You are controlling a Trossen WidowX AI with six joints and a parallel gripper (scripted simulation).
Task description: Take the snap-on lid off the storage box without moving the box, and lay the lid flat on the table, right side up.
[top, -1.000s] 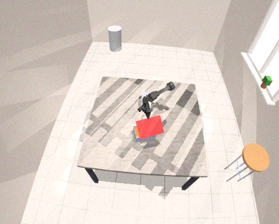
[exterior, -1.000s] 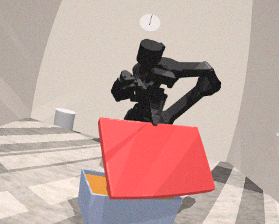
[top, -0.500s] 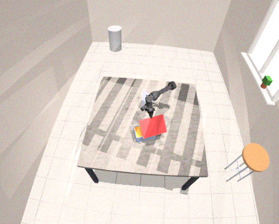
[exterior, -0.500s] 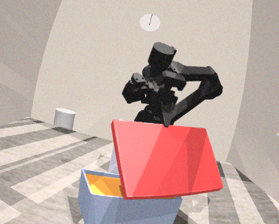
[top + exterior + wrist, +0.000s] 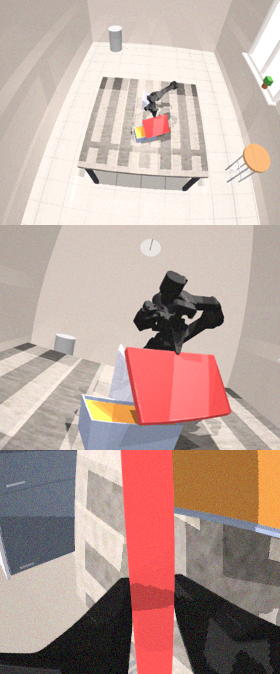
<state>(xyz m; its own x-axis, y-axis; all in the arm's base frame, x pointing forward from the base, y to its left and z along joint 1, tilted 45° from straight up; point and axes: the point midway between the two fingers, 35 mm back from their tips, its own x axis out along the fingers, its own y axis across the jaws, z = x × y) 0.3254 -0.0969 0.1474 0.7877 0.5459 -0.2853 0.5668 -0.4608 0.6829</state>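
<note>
The red lid (image 5: 156, 126) (image 5: 184, 388) (image 5: 150, 525) is off the box's rim and tilted steeply, its broad face toward the exterior camera. My gripper (image 5: 155, 117) (image 5: 178, 352) (image 5: 150, 585) is shut on the lid's upper edge, one finger on each side. The blue-grey storage box (image 5: 140, 139) (image 5: 132, 437) (image 5: 220, 520) stands upright on the table, its yellow-orange inside showing at the left. The lid hangs over the box's right part and reaches past it to the right. Whether its lower edge touches the rim is unclear.
A pale upright object (image 5: 144, 102) (image 5: 118, 378) stands on the striped table (image 5: 98, 123) behind the box, close to the arm. A grey bin (image 5: 115, 40) (image 5: 65, 344) and an orange stool (image 5: 256, 157) stand off the table. A dark blue cabinet (image 5: 35, 497) shows in the wrist view.
</note>
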